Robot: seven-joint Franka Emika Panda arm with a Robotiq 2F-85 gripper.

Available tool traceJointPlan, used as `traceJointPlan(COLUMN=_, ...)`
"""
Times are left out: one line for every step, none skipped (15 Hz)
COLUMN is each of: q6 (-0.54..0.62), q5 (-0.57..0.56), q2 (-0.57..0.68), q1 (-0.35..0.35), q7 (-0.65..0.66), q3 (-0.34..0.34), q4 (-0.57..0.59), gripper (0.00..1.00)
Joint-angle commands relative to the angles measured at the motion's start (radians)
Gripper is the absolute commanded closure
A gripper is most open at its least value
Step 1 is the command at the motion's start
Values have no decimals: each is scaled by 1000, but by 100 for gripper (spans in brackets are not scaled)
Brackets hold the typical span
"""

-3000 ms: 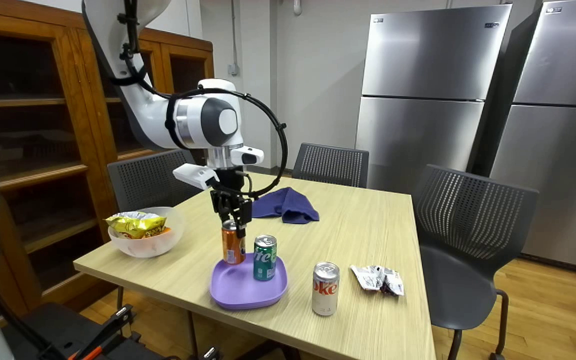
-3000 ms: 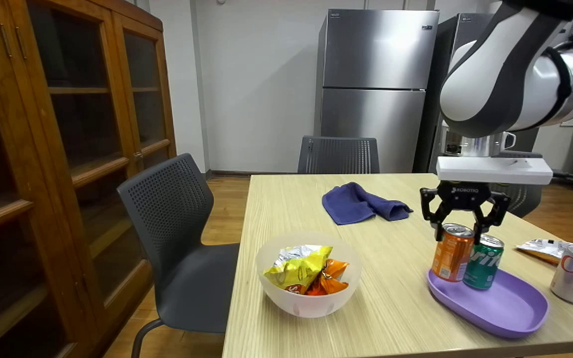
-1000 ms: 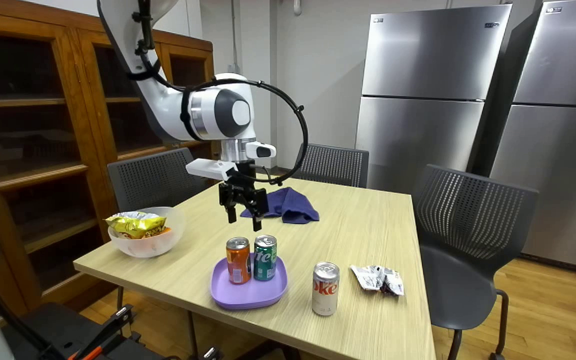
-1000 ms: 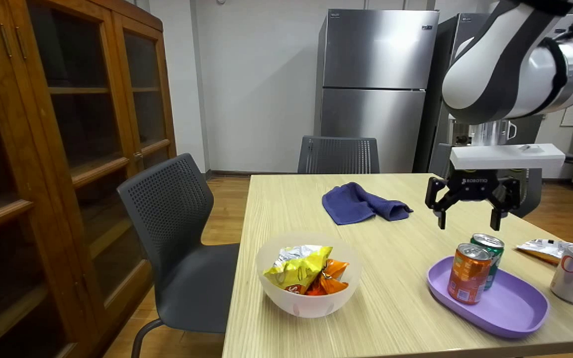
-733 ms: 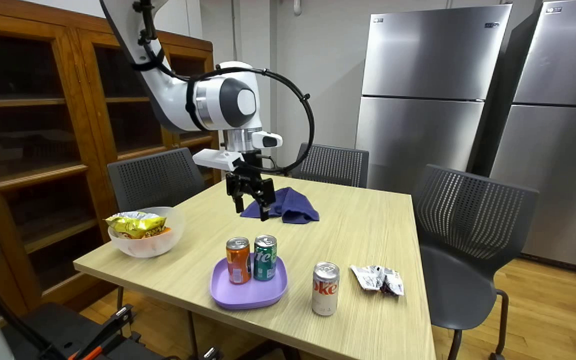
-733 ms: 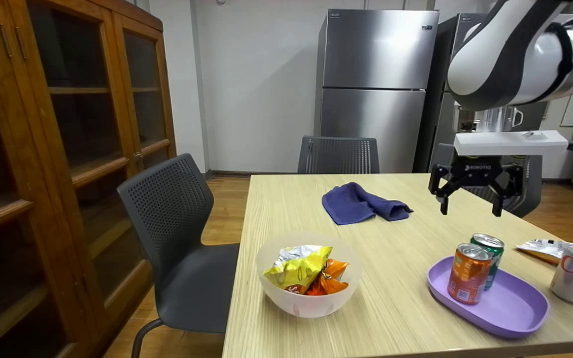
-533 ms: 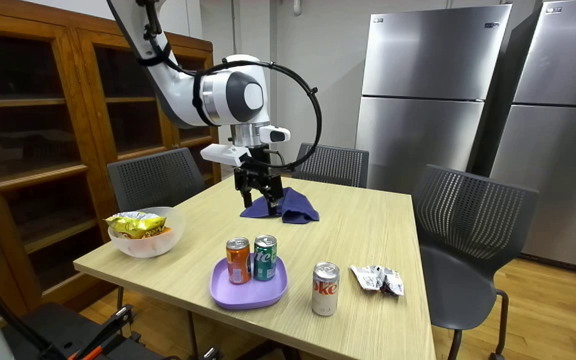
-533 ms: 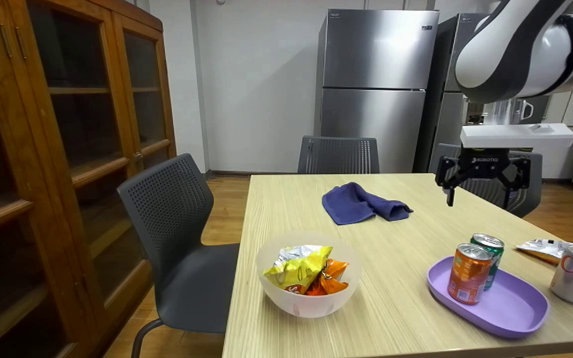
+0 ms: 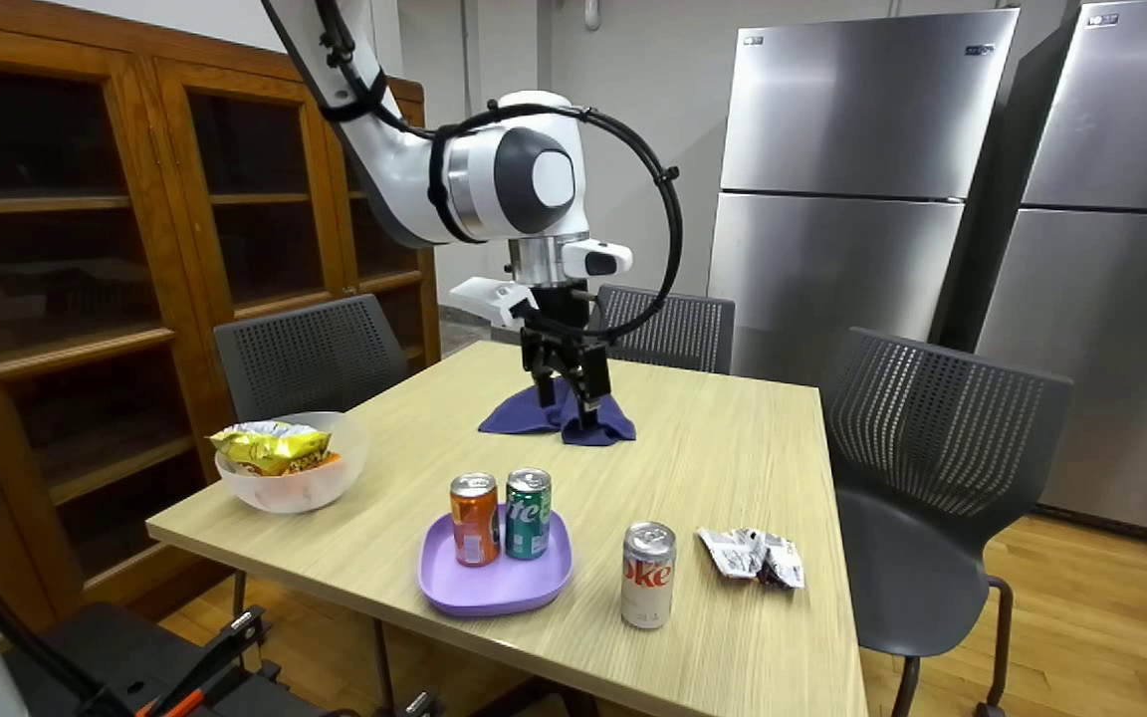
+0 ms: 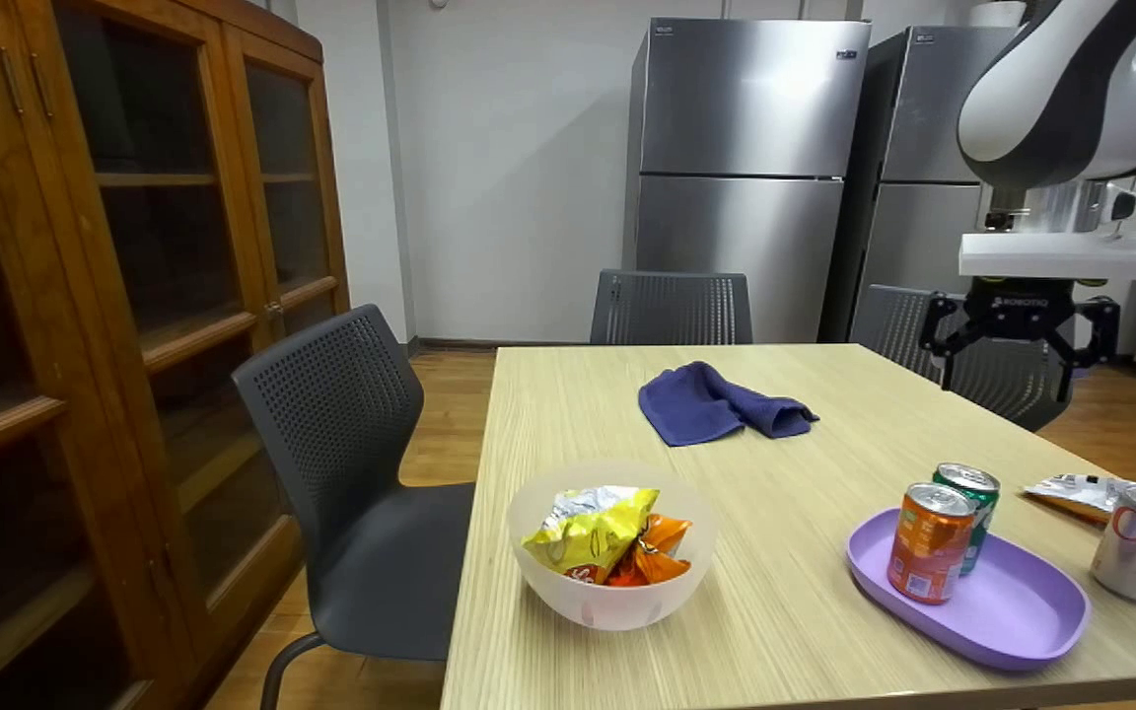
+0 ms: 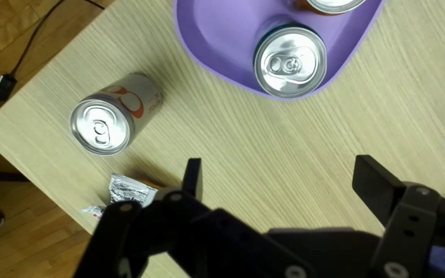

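Observation:
My gripper [image 11: 279,166] hangs above the table with its jaws wide apart and nothing between them. In an exterior view the gripper [image 9: 567,408] overlaps the dark blue cloth [image 9: 514,413]; in an exterior view the gripper [image 10: 1005,383] is well to the right of that cloth [image 10: 691,409]. An orange can [image 9: 475,523] and a green can [image 9: 528,518] stand upright, close together, on a purple tray [image 9: 494,593]. The wrist view has the green can's lid [image 11: 290,63] inside the tray, while the orange can [image 11: 332,5] is cut off at the top edge.
A silver Coke can [image 9: 647,578] stands beside the tray, near a crumpled foil packet [image 9: 753,556]. A frosted bowl [image 10: 617,606] holds yellow and orange snack bags. Dark chairs [image 9: 942,448] surround the wooden table [image 9: 733,448]; a glass-door cabinet [image 9: 46,299] and fridges [image 9: 862,119] stand behind.
Three seconds ago the gripper was around the orange can at the tray's far edge. The can now stands free beside the green one; the open gripper has risen and moved away, rightward.

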Motion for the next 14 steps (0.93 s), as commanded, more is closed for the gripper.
traceJointPlan(q6=-27, q5=-15, q2=-5, q1=-25, q7=95, q3=-22, q4=15, gripper=0)
traceJointPlan(q6=-28, q5=-21, q2=-1, q1=-29, q7=121, q3=-32, q4=18, gripper=0)
traceJointPlan(q6=-21, q5=-38, q2=11, q1=-31, q7=167, q3=-46, q4=25, gripper=0)
traceJointPlan(q6=-23, q5=-58, q2=27, q1=-30, q7=208, q3=-57, q4=36, gripper=0)
traceJointPlan(q6=-3, q5=-22, q2=4, q1=-36, q7=125, q3=-36, q4=5, gripper=0)
traceJointPlan(q6=-2, q5=-27, q2=8, q1=-39, q7=134, q3=-41, q4=6, gripper=0)
traceJointPlan(q6=-1, q5=-27, q2=10, q1=-39, q7=133, q3=-42, q4=6, gripper=0)
traceJointPlan(q6=-1, q5=-26, q2=12, q1=-39, q7=133, q3=-41, q4=6, gripper=0)
traceJointPlan(q6=-1, q5=-26, q2=12, q1=-38, q7=133, q3=-39, q4=6, gripper=0)
traceJointPlan(q6=-1, q5=-26, q2=12, q1=-38, q7=133, q3=-37, q4=6, gripper=0)
traceJointPlan(q6=-1, q5=-26, q2=12, q1=-38, q7=133, q3=-37, q4=6, gripper=0)
traceJointPlan(q6=-1, q5=-26, q2=12, q1=-38, q7=133, q3=-37, q4=6, gripper=0)
traceJointPlan(q6=0, q5=-18, q2=20, q1=-40, q7=135, q3=-37, q4=12, gripper=0)
traceJointPlan(q6=3, q5=-15, q2=25, q1=-44, q7=138, q3=-41, q4=13, gripper=0)
